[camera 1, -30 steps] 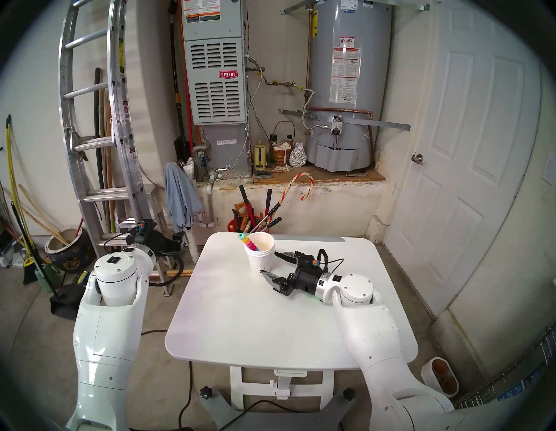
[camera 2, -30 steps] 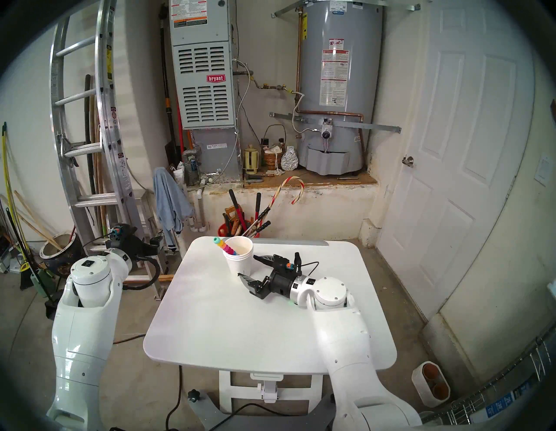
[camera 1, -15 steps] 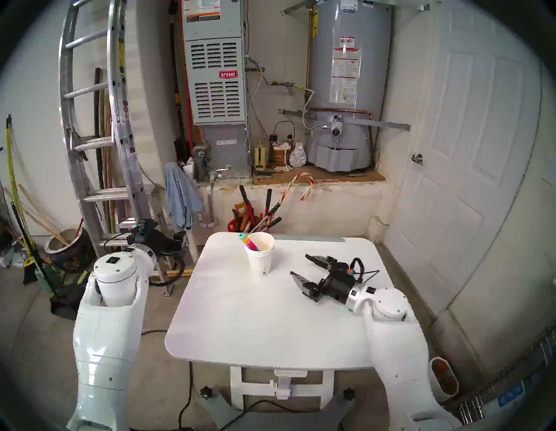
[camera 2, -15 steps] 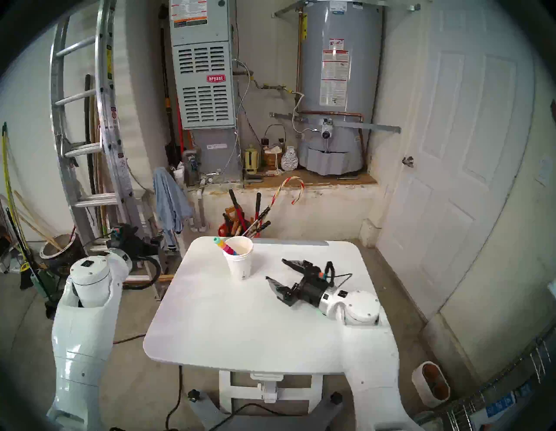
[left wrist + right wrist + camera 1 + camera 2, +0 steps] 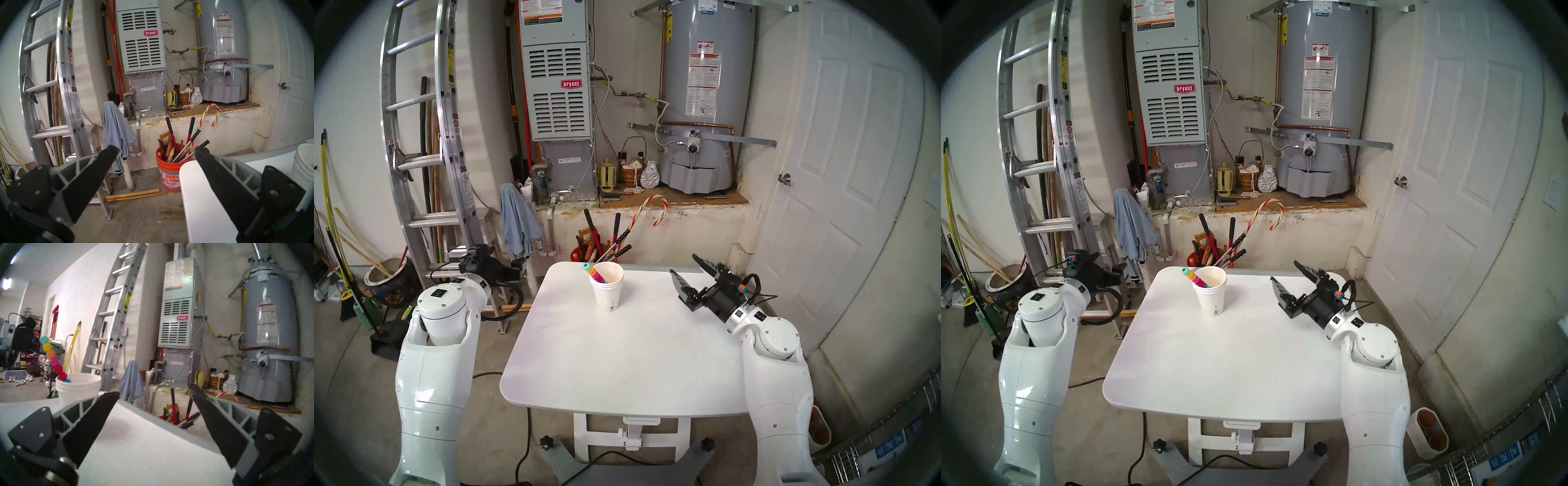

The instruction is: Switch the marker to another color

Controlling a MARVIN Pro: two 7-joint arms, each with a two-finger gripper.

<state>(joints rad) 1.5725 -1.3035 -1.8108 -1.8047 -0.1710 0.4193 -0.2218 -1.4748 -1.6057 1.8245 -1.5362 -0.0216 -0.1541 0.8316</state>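
The marker [image 5: 594,273], a slim stick of teal, yellow, pink and red bead-like segments, leans to the left in a stack of white paper cups [image 5: 608,293] at the far middle of the white table [image 5: 619,356]. It also shows in the head right view [image 5: 1193,276] and the right wrist view [image 5: 52,358]. My right gripper [image 5: 683,263] is open and empty above the table's far right corner, well to the right of the cups. My left gripper [image 5: 518,266] hangs off the table's far left edge; the left wrist view shows it [image 5: 157,148] open and empty.
An orange bucket [image 5: 169,174] of long-handled tools and a striped candy cane [image 5: 653,207] stand on the floor just behind the table. A ladder [image 5: 426,152] leans at the left. A white door [image 5: 840,186] is close on the right.
My right gripper has drawn back from beside the cups to the right and risen toward the table's far right corner, staying open. The cups, the marker and my left arm have not moved.
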